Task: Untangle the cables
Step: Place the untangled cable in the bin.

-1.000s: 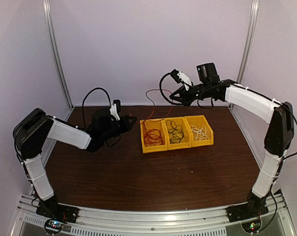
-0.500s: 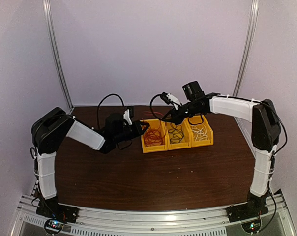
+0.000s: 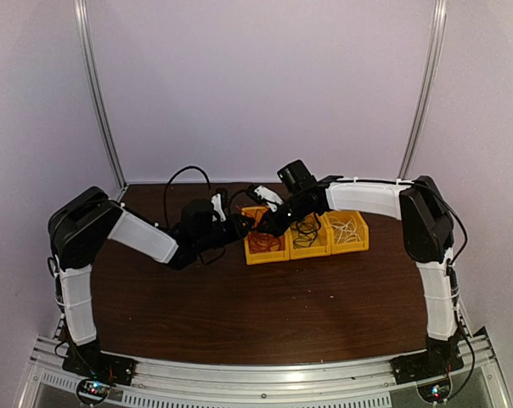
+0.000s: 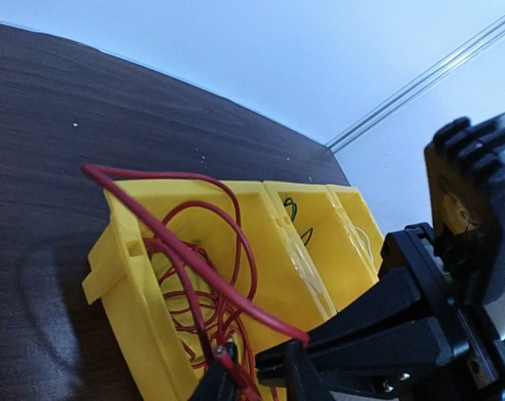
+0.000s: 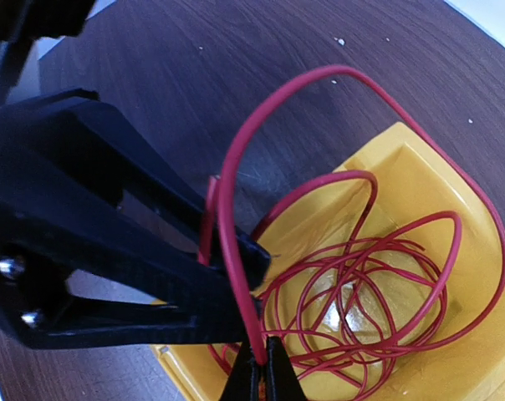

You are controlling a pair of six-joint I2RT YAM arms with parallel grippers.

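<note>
Left gripper (image 3: 242,223): a black two-finger claw reaching in over the near corner of the left bin (image 4: 131,292). Its tips sit against a strand of the red cable (image 5: 344,69). The fingers are slightly parted.
Red cable: most of it lies in loose loops inside the yellow left bin, directly under both tools' tips. One tall loop arches up over the bin's rim beside the left gripper.
Right gripper (image 5: 261,380): its fingers are pressed together, pinching one red strand just above the coil, almost tip to tip with the left gripper.
Black cable (image 3: 303,228): coiled in the middle bin (image 3: 311,252), just to the right of the right gripper and not touched by it.
White cable (image 3: 346,228): in the right bin (image 3: 348,246), further right and well apart from both tools.
Snag risk: lifting the pinched strand while the tall loop sits over the rim or against the left finger could drag the coil out or shift the bin.
Collision risk: the tips are very close, so a small sideways move could knock them together.
</note>
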